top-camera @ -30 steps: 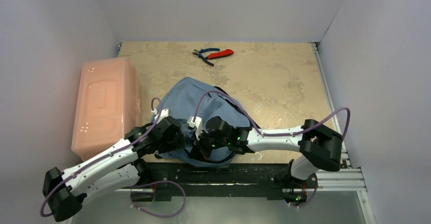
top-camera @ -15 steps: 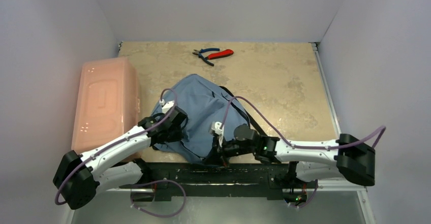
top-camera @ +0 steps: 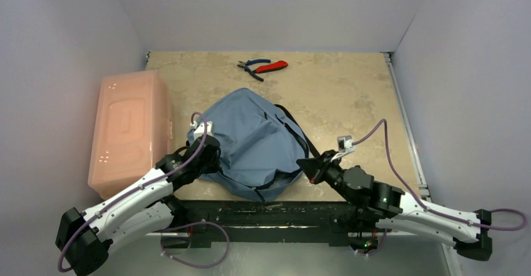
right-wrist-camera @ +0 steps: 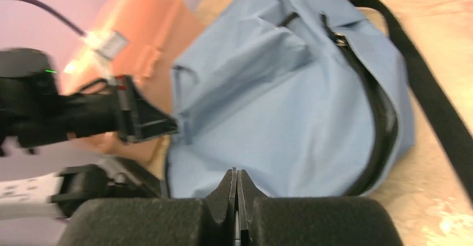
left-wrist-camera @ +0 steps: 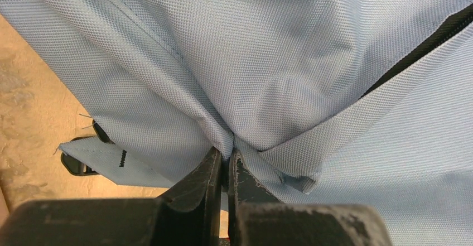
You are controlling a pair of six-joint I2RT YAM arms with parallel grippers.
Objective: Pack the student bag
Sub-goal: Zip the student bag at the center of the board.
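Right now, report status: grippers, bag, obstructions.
Left gripper shut on student bag fabric. Right gripper shut, holding nothing, clear of bag. Pliers far side, pink box left; neither in the way.

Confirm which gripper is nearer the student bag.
Left. The left gripper has jaws clamped on the student bag, at its left edge; the right gripper sits shut, empty, just off its right side.

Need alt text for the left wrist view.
The left gripper pinches a fold of the grey-blue bag, which fills most of the frame. A dark zip runs at upper right; tan table shows at left.
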